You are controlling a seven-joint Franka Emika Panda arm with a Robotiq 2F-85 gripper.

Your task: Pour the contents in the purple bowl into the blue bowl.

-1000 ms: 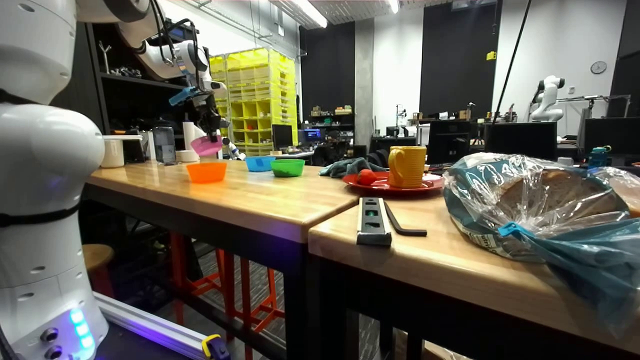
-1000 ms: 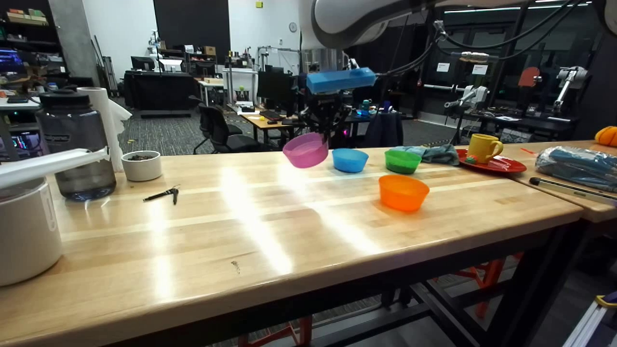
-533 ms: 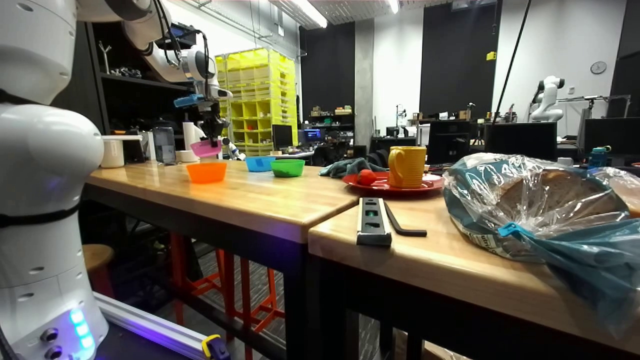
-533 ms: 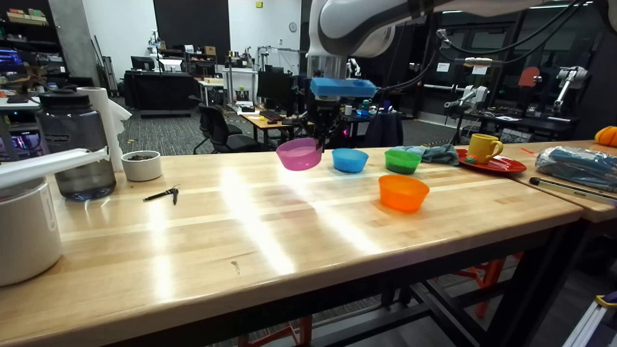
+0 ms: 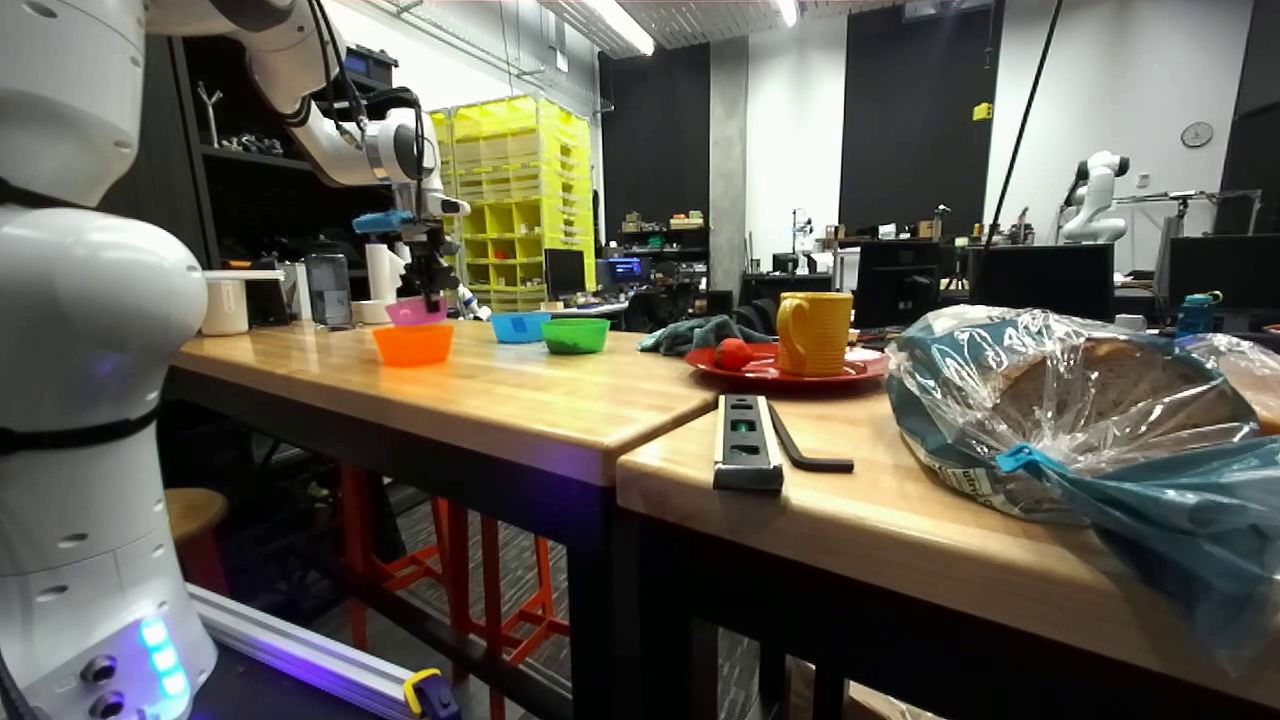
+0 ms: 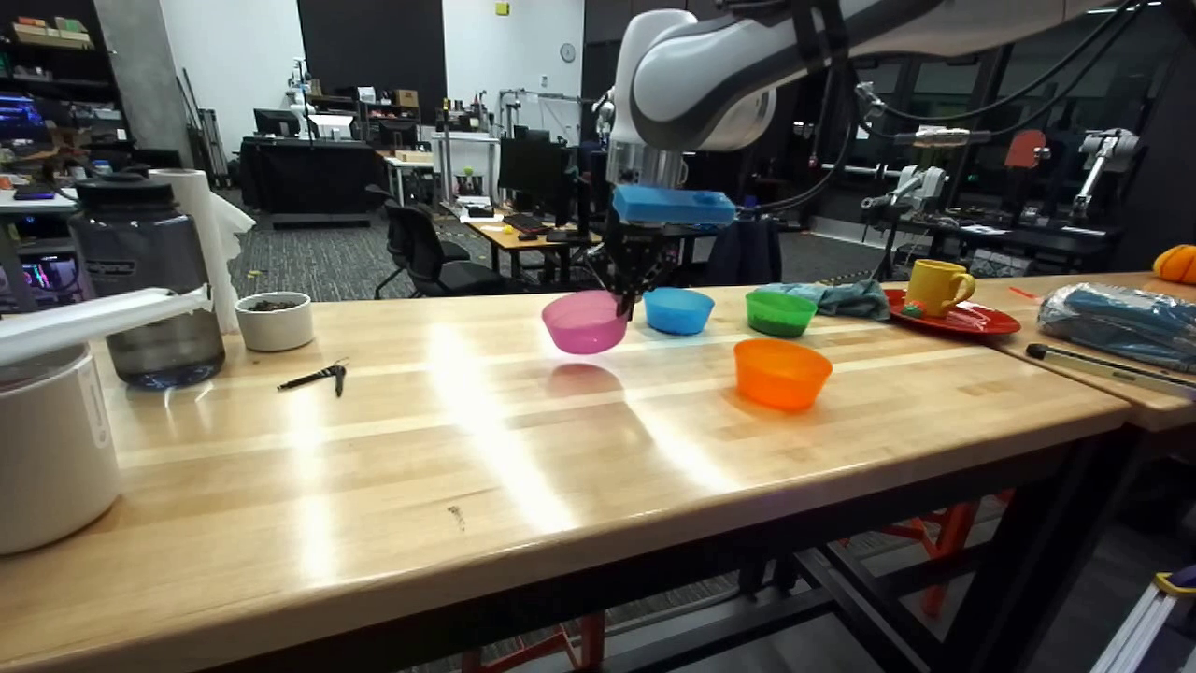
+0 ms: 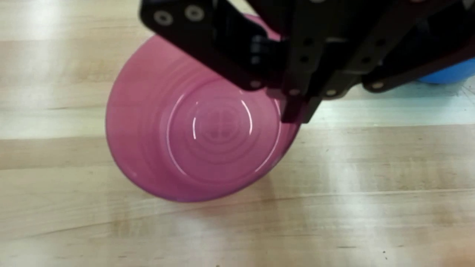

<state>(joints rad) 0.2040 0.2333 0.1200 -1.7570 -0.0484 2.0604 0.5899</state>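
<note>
Holding purple bowl (image 6: pixel 581 327) just above table (image 6: pixel 392 486)

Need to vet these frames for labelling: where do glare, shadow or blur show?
In an exterior view, glare streaks the tabletop and a shadow or reflection lies beneath the purple bowl; in the wrist view, bright arcs shine inside that bowl, while the dark hand looks slightly soft.

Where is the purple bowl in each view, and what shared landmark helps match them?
In an exterior view: purple bowl left of centre, pictured just above the orange bowl.
In an exterior view: purple bowl almost at the centre, held clear of the table.
In the wrist view: purple bowl left of centre, the gripper holding its right-hand wall.
Shared landmark: the blue bowl, to its right in all three, partly cropped in the wrist view.
</note>
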